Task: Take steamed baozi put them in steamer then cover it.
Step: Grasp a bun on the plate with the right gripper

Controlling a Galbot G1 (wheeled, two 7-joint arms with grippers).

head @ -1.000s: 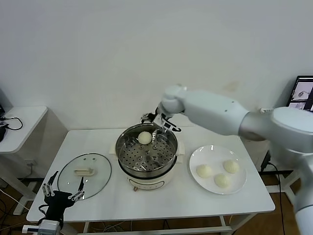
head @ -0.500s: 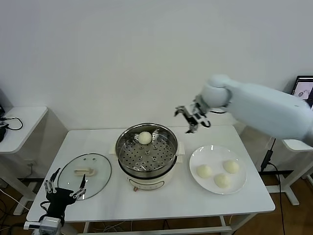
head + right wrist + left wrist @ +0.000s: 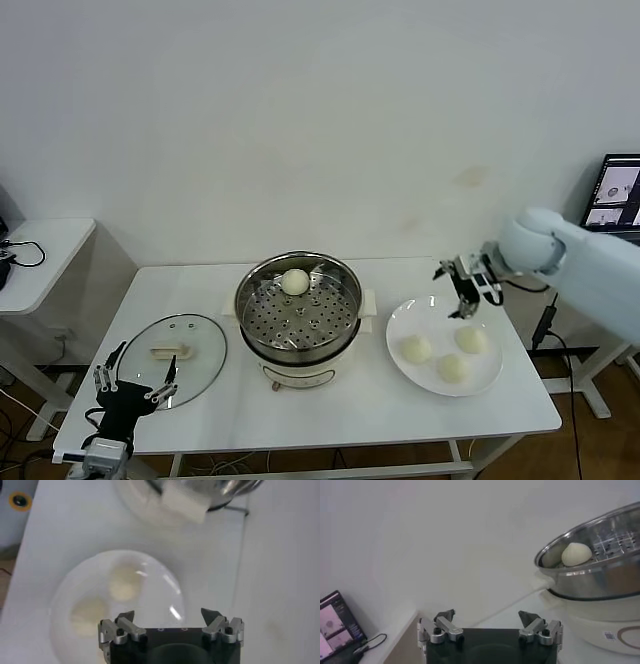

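change: right gripper (image 3: 467,289) swung from the steamer (image 3: 299,312) rear to above the plate (image 3: 444,345) far rim, jaws wide, empty | baozi: one (image 3: 295,281) on steamer tray, three (image 3: 416,348) on plate | left gripper (image 3: 131,393) parked wide, empty, beside cover (image 3: 172,346) at table (image 3: 330,415) front edge | bare table before steamer

Four baozi (image 3: 295,282); one steamer (image 3: 300,310)
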